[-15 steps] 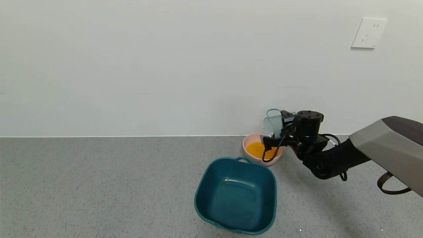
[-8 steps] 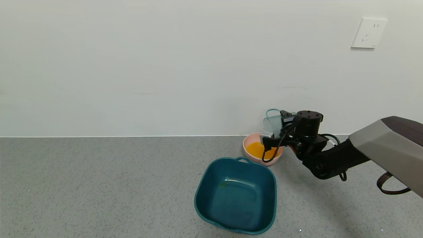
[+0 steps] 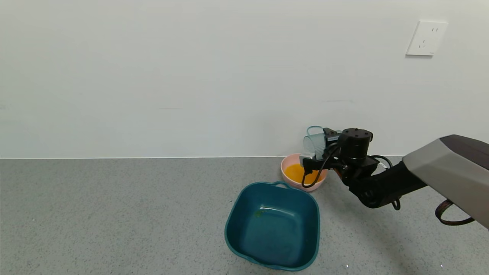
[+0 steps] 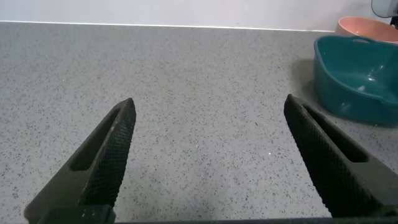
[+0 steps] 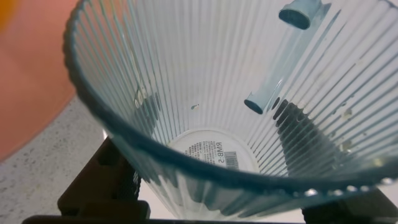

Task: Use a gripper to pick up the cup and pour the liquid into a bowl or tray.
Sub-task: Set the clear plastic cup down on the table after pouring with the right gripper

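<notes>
Head view — right hand [image 3: 314, 149] pinching tipped cup [image 3: 312, 142], edged slightly left, liquid [image 3: 300, 172] unchanged in bowl [image 3: 287, 165]

The cup [image 5: 205, 93] is showing as ribbed, see-through plastic. The bowl [image 3: 287, 163] and tub [image 3: 272, 225] are looking smooth and glossy. The surface [image 3: 114, 214] is looking matt, speckled like stone.

One ribbed blue-green cup [image 3: 315, 143]. One pink bowl [image 3: 290, 183], one pool of orange liquid [image 3: 297, 172] inside. One dark teal tub [image 3: 272, 225]. Two grippers: left gripper [image 4: 211, 155], right gripper [image 3: 320, 151]. One wall socket [image 3: 426, 38].
</notes>
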Controlling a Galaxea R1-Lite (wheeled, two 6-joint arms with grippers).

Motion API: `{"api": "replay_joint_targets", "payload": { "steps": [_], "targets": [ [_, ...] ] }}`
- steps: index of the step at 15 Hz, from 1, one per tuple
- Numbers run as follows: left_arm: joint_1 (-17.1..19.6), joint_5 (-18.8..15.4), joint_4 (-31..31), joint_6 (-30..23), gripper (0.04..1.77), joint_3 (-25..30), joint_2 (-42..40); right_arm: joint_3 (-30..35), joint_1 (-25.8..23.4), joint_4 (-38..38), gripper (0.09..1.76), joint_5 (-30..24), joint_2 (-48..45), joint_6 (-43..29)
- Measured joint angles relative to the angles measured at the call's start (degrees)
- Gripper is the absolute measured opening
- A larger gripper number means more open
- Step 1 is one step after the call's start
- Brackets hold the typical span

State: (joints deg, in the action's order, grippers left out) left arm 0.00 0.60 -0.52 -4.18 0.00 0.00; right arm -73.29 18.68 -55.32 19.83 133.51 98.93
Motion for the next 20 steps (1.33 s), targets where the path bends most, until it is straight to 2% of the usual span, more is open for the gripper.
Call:
{"api": "replay_joint_targets", "payload": {
  "steps": [7, 12, 15, 20],
  "targets": [
    [0.02, 0.00, 0.00, 0.00, 1.72, 0.00, 0.00, 1.21, 0.83, 0.11, 1.37, 0.01, -1.29, -16.96],
    [0.00, -0.02, 0.00, 0.00, 1.72, 0.00, 0.00, 9.90, 0.04, -4.05, 1.37, 0.30, -6.06, -28.73],
    [0.00, 0.00, 0.00, 0.00, 1.72, 0.00, 0.00, 15.65, -1.32, -8.95, 1.37, 0.76, -8.70, -39.53],
    [0.00, -0.02, 0.00, 0.00, 1.72, 0.00, 0.00, 19.63, -4.22, -10.01, 1.37, 1.74, -11.68, -60.67]
  ]
}}
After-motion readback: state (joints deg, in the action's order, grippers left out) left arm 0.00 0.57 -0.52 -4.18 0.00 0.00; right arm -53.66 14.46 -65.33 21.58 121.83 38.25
